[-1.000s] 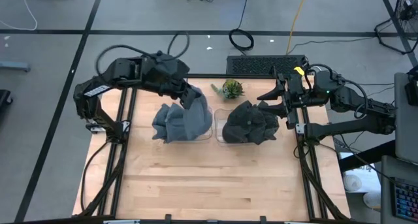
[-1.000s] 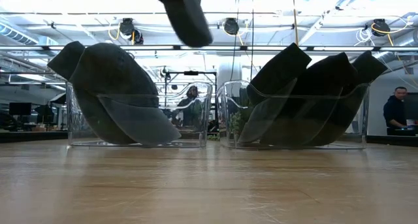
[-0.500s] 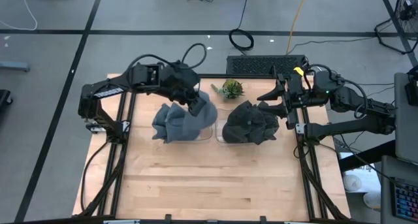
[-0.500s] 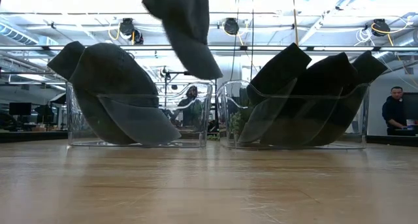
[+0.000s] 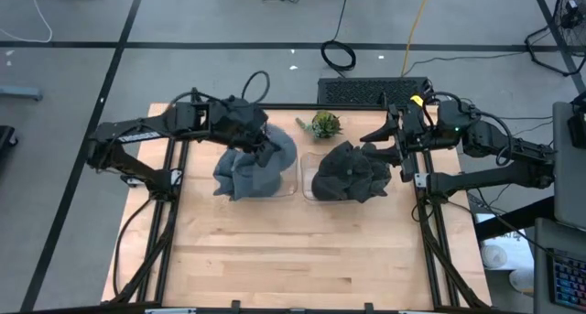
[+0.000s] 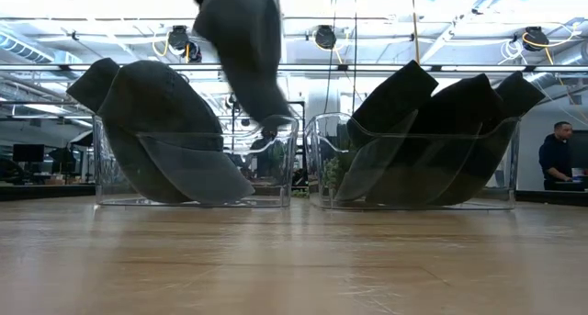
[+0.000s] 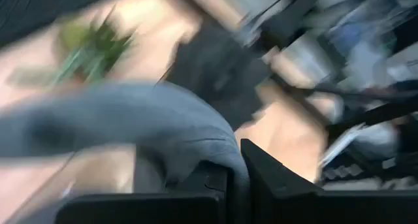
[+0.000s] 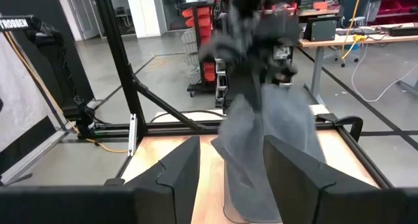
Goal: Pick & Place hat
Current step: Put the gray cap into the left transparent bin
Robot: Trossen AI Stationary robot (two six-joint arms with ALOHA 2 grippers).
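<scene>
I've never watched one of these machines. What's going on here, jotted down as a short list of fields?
Setting: wooden table, two clear bins side by side
Left bin: grey hats stacked inside
Right bin: dark hats packed upright
Left gripper: shut on a grey hat, holding it above the left bin
Right gripper: waiting beside the right bin, fingers apart, holding nothing
Other item: small green plant behind the bins
Background: a person stands far off in the room
</scene>
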